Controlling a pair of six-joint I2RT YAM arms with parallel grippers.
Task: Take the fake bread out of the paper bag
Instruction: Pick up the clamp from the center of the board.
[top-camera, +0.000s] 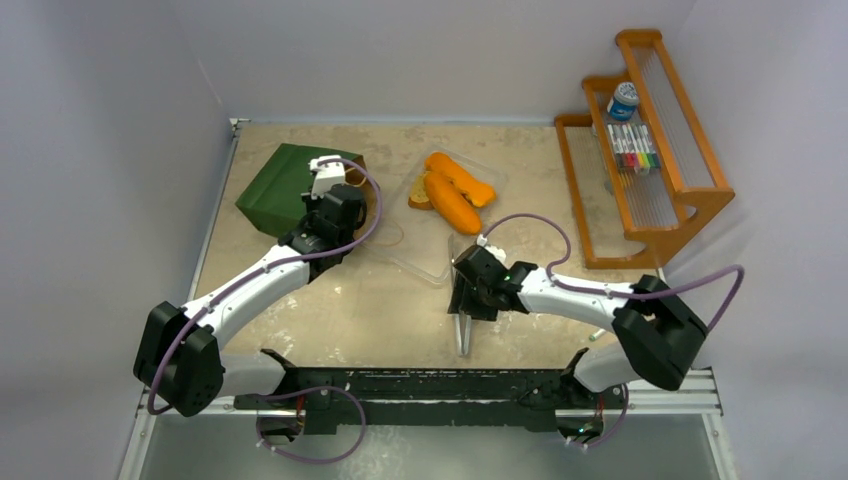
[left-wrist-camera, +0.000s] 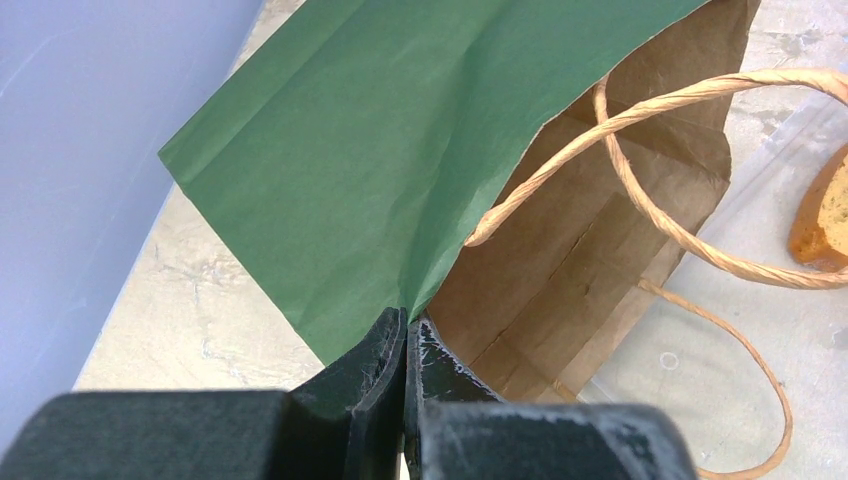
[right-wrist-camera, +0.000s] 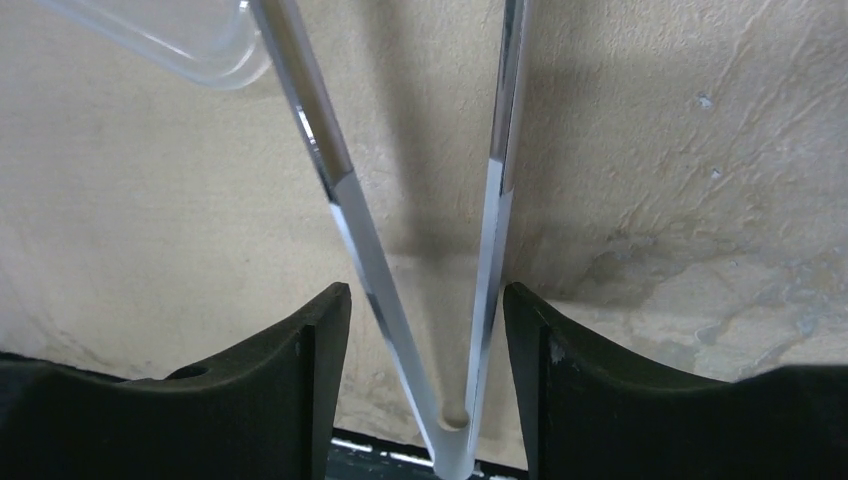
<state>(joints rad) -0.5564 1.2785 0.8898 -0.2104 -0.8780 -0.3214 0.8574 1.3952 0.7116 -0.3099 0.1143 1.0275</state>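
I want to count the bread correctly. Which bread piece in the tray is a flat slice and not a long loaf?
The tan, brown-crusted slice at the left edge of the clear tray, nearest the paper bag. The other two pieces are long orange loaves.

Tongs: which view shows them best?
The right wrist view: both arms of the tongs run up between the right gripper's open fingers. The top view shows them small, below that gripper. The left wrist view shows none.

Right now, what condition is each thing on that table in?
paper bag: on its side, mouth open, no bread visible inside
left gripper: shut on the bag's rim
fake bread: out, on the clear tray
right gripper: open around the tongs
tongs: arms spread
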